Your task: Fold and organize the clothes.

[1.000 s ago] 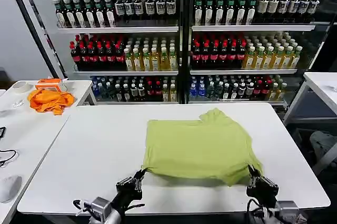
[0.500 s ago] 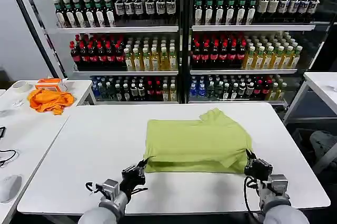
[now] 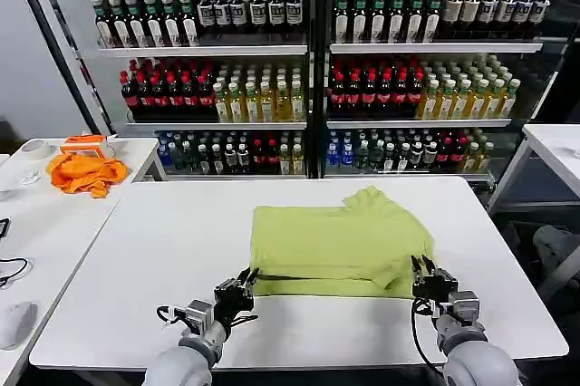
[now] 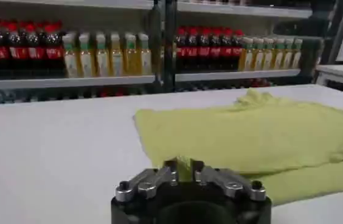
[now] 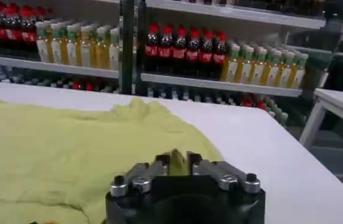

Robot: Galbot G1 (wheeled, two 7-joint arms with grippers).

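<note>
no writing can be read anywhere: the labels on the rows of bottled drinks (image 3: pixel 272 96) on the shelves beyond both pincers are too small to make out, and no neck label shows on the shirt. the plain lime-green short-sleeved cotton t-shirt (image 3: pixel 340 239) lies on the white surface (image 3: pixel 145 259), its near hem raised and doubled back over the body. the left pincer (image 3: pixel 243 284) is open at the near left corner of that hem, and the right pincer (image 3: pixel 423 275) is open at the near right corner, with cloth showing beyond the tips of each in the wrist views (image 4: pixel 183 170) (image 5: pixel 178 159). the shirt's underside and whatever lies beneath the fold are hidden. well off beyond the left pincer, a crumpled bright orange cloth (image 3: pixel 86 173) sits on a neighbouring white surface.
</note>
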